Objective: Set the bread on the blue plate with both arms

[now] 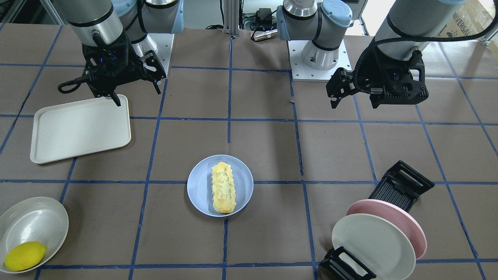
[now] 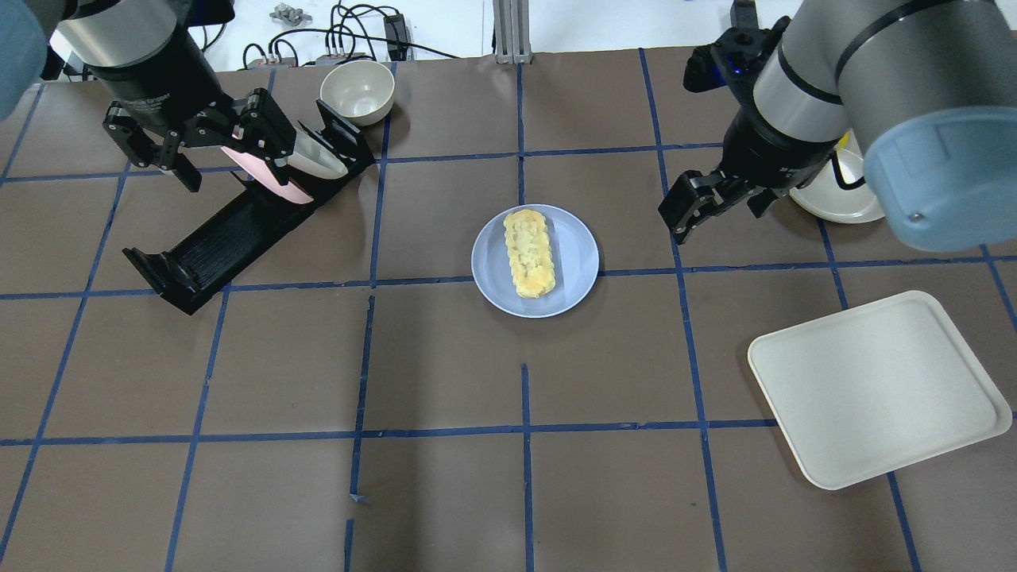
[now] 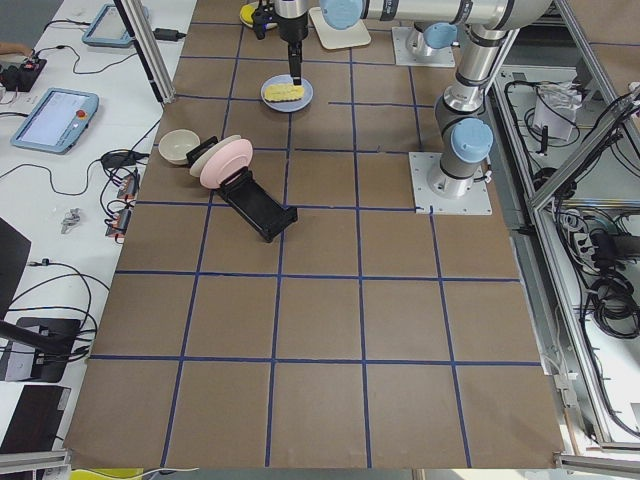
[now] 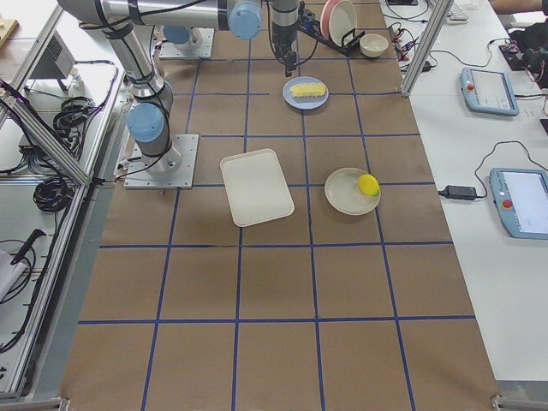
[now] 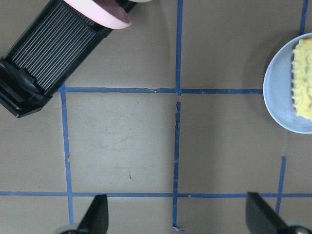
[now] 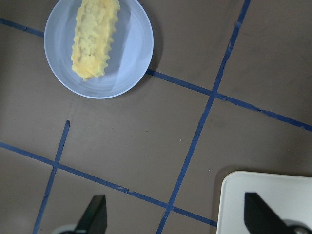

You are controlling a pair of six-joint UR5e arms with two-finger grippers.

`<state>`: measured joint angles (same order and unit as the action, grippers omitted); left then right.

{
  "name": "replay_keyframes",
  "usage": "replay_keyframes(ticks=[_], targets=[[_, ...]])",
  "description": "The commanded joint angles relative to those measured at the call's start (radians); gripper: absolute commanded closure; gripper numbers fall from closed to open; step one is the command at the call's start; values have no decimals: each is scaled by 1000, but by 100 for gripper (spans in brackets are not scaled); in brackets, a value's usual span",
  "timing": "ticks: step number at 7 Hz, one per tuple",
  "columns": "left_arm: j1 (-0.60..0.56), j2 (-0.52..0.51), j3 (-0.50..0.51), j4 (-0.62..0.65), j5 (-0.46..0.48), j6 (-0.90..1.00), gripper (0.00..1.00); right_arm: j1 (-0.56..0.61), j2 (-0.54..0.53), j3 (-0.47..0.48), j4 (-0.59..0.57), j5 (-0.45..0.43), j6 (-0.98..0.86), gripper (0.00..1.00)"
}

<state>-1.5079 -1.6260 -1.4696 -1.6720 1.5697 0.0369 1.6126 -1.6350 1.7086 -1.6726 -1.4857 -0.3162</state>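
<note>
The bread (image 1: 223,187) lies lengthwise on the blue plate (image 1: 196,186) at the middle of the table; both also show in the overhead view, the bread (image 2: 531,253) on the plate (image 2: 576,262). My left gripper (image 1: 355,105) (image 2: 230,163) is open and empty, raised well off to the plate's side over bare table beside the dish rack. My right gripper (image 1: 138,97) (image 2: 719,218) is open and empty, raised on the plate's other side. The left wrist view shows the plate's edge (image 5: 278,92), and the right wrist view shows the bread (image 6: 95,36) on the plate (image 6: 131,48).
A cream tray (image 2: 874,389) lies on my right. A white bowl (image 1: 33,225) holds a lemon (image 1: 24,256). A black dish rack (image 2: 206,246) on my left holds a pink plate (image 1: 404,221) and a cream plate (image 1: 373,241). A small bowl (image 2: 357,91) stands behind it.
</note>
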Motion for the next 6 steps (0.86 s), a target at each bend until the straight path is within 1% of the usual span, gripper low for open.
replay_keyframes(ticks=[1, 6], targets=[[0, -2, -2, 0, 0, 0, 0, 10, 12, -7, 10, 1, -10, 1], [-2, -2, -2, 0, -5, 0, 0, -8, 9, -3, 34, -1, -14, 1]])
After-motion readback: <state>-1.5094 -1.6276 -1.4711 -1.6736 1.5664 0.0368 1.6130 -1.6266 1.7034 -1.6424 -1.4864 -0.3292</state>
